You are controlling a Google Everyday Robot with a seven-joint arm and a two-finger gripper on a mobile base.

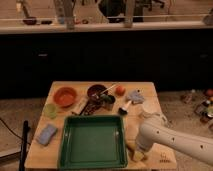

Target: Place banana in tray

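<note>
I read the gripper (136, 150) low over the desk (146, 89), just outside the tray's right rim near its front-right corner. The white arm (175, 145) covers it from above, so I cannot tell whether it is open or closed.

1. The banana (131, 146) shows as a yellow shape under the end of the arm, just beside the tray's right rim and outside the tray. I cannot tell whether the gripper touches it.
2. The tray (93, 119) lies flat on the front half of the desk, its green floor bare.
3. Behind the tray: an orange bowl (65, 96) off its rear-left corner, a dark bowl (96, 92) behind its rear rim, and a round orange fruit (120, 90) behind its rear-right corner.
4. Left of the tray: a green cup (50, 110) and, nearer the front, a blue sponge (46, 134).
5. Right of the tray's rear corner: a white cup (149, 109)
</note>
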